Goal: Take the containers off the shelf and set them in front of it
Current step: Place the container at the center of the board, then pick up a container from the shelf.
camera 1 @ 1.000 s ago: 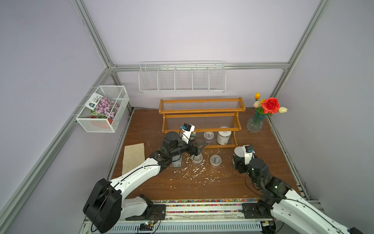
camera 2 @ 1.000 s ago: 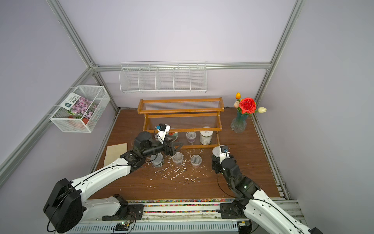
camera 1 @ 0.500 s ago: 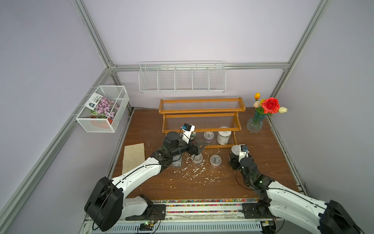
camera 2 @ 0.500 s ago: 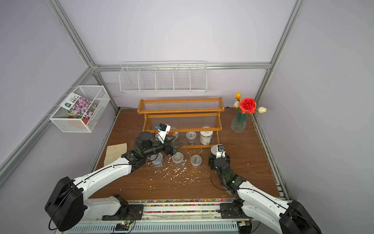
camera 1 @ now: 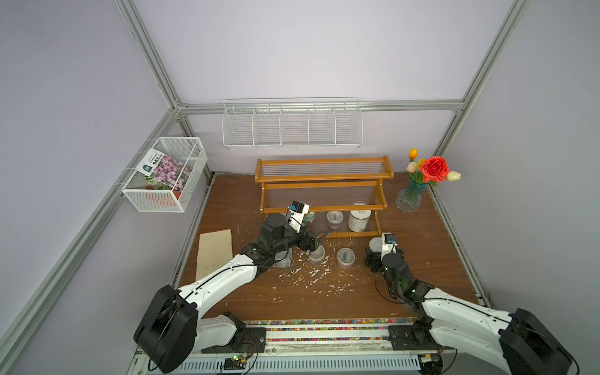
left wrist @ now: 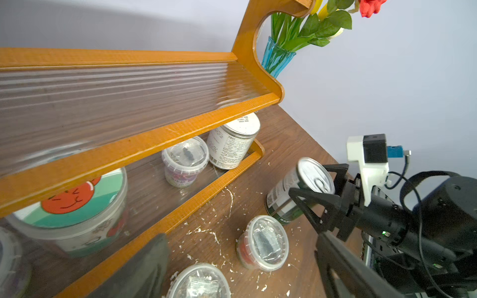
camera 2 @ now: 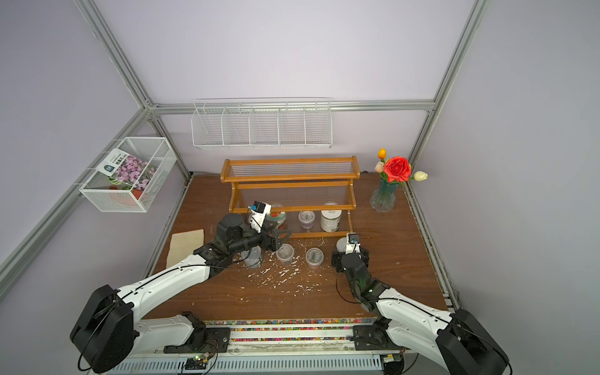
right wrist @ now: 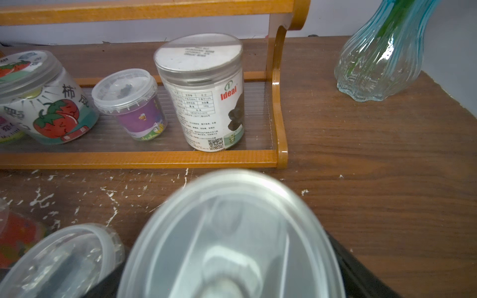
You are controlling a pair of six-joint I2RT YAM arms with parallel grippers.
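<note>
The right tool (left wrist: 308, 179) stands around the striped tin (left wrist: 280, 196), which is on the worktop (left wrist: 291, 139) before the shelf (left wrist: 160, 139). Whether it presses or is loose, I cannot tell. It should open fully, then rise straight. The left tool (camera 1: 319, 240), spread and empty, should enter low for the tomato tub (left wrist: 85, 203) on the bottom tier.

You get bright, even light in both top views, with only soft shadows under the shelf (camera 1: 321, 178). In the right wrist view, the tin (right wrist: 232, 245) in front of the shelf is strongly blurred. In the left wrist view, pale glare lies on the shelf's ribbed panels.
</note>
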